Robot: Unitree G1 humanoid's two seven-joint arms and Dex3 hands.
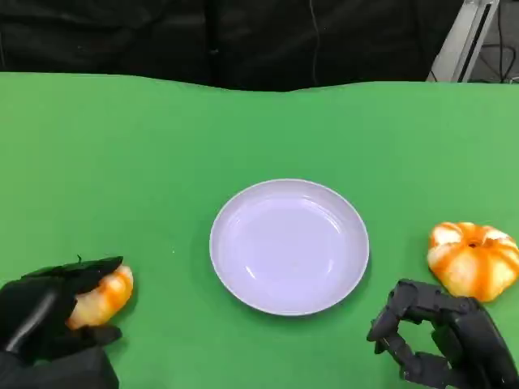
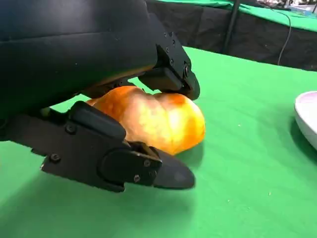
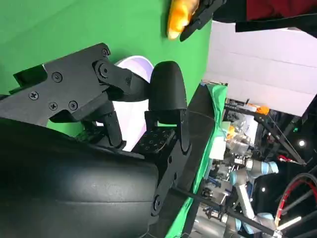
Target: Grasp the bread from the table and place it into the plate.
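Left robot hand point(image 1: 49, 320) open around glossy golden bread point(image 1: 104, 296) on green cloth surface point(image 1: 122, 162), round shallow lavender plate point(image 1: 289, 245) midway, right robot hand point(image 1: 438, 340) curled, holding nothing, ridged pumpkin-shaped bun point(image 1: 473, 258) beside it

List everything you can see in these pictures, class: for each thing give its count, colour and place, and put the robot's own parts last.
bread roll: 1, orange and cream, near left of the table, between the left hand's open fingers
pumpkin bun: 1, orange and white, lobed, on the right of the table, apart from the plate
plate: 1, pale lilac-white, middle of the table, nothing in it
table: 1, green cover, black backdrop behind it
left hand: 1, black, lower left, fingers around the bread roll
right hand: 1, black, lower right, fingers curled, holding nothing, just in front of the pumpkin bun
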